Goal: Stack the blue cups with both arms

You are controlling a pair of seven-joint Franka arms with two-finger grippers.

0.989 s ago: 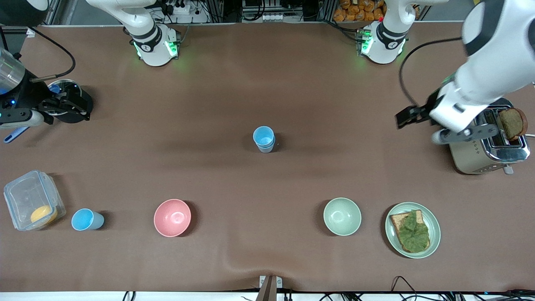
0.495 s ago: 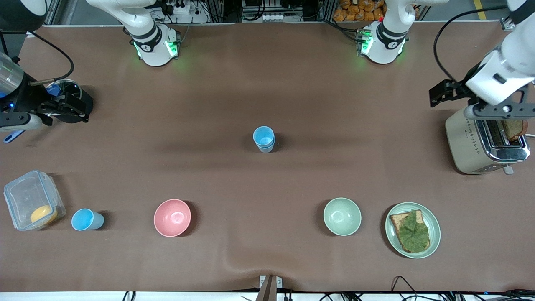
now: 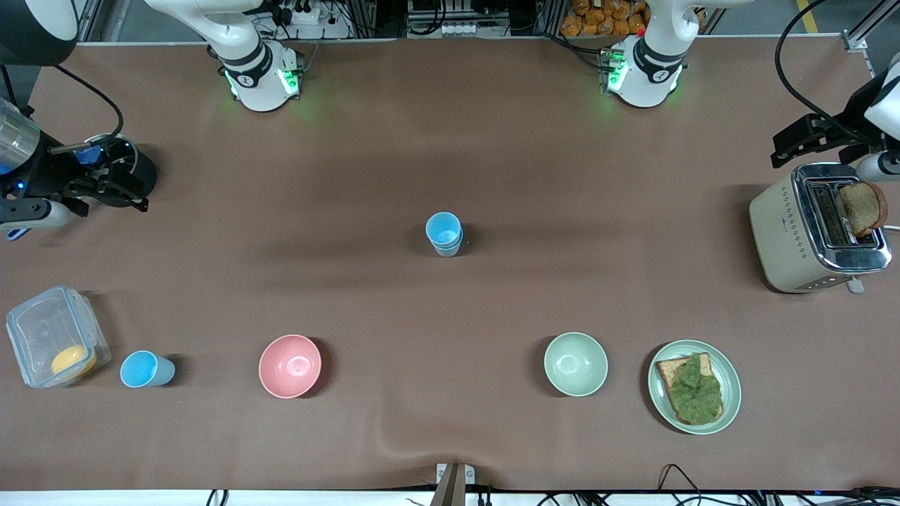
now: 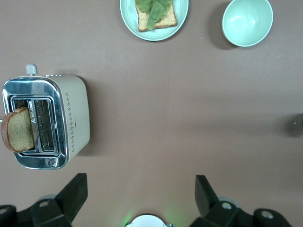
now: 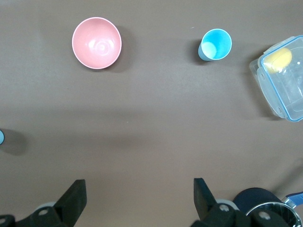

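Two blue cups (image 3: 444, 234) stand nested as one stack at the middle of the table; a sliver of the stack shows in the right wrist view (image 5: 1, 137). A third blue cup (image 3: 144, 370) stands alone next to a clear container, and also shows in the right wrist view (image 5: 215, 45). My left gripper (image 3: 879, 167) hangs open and empty beside the toaster at the left arm's end of the table; its jaws show wide apart in the left wrist view (image 4: 139, 194). My right gripper (image 3: 28, 211) is open and empty, high over the right arm's end of the table, and shows in its wrist view (image 5: 139, 195).
A pink bowl (image 3: 290, 365), a pale green bowl (image 3: 575, 363) and a plate with toast and lettuce (image 3: 694, 386) stand near the front camera. A toaster (image 3: 815, 228) holds a slice of bread. A clear container (image 3: 53, 337) holds a yellow thing. A black round object (image 3: 133, 172) sits by the right gripper.
My left arm has swung away from over the toaster toward the table's end and its base side. My right arm has shifted slightly. The cups have not moved.
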